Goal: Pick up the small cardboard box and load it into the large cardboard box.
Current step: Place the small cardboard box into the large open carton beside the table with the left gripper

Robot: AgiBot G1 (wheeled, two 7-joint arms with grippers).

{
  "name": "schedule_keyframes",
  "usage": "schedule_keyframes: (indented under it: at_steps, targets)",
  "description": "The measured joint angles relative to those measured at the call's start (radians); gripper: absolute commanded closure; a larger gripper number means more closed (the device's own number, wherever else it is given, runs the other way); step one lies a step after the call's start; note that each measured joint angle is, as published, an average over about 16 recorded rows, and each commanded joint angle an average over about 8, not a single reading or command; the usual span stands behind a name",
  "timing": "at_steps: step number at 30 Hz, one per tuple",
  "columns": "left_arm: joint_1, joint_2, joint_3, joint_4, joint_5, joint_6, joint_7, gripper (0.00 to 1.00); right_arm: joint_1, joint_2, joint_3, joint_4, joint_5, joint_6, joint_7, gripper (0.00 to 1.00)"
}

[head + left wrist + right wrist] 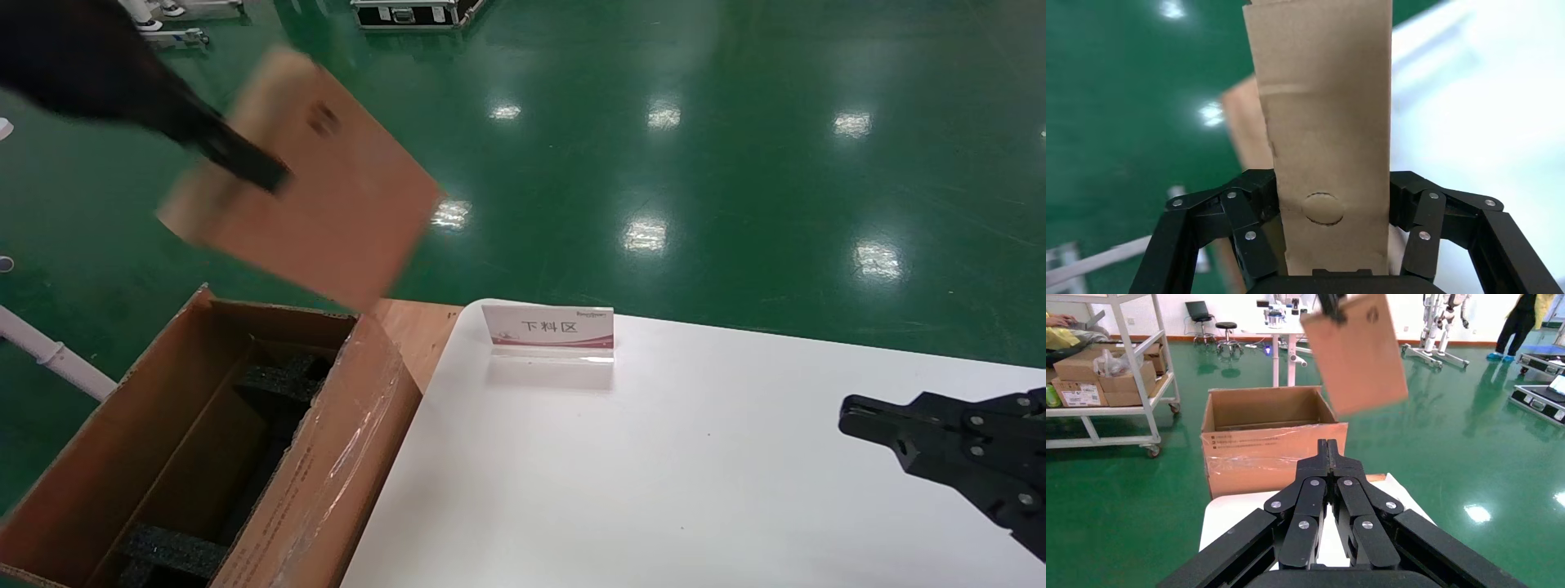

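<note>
Gripping the small cardboard box (306, 184) aloft, tilted, the left end effector (257, 171) holds it above the large cardboard box (327, 474), foam blocks (286, 377) inside, while the right end effector (854, 416), fingers together, hovers over the white surface (654, 474).

The small box (315, 184), flat plain brown cardboard with a dark mark on its face, hangs tilted in the air above the large box (327, 457), which stands open at the tabletop's left edge, foam blocks inside.
</note>
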Motion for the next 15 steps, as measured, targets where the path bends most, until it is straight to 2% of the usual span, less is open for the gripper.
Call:
schedule_keyframes:
  at_steps: [8,15]
  targets:
    - [-0.143,0.0,0.209,0.065,0.015,0.022,0.051,1.0,0.0,0.0,-0.001,0.0,0.0,0.0,0.0,1.0]
    - [-0.179,-0.037,0.411,0.081,-0.018,0.015,0.056,1.0,0.0,0.0,-0.001,0.0,0.001,0.0,0.0,1.0]
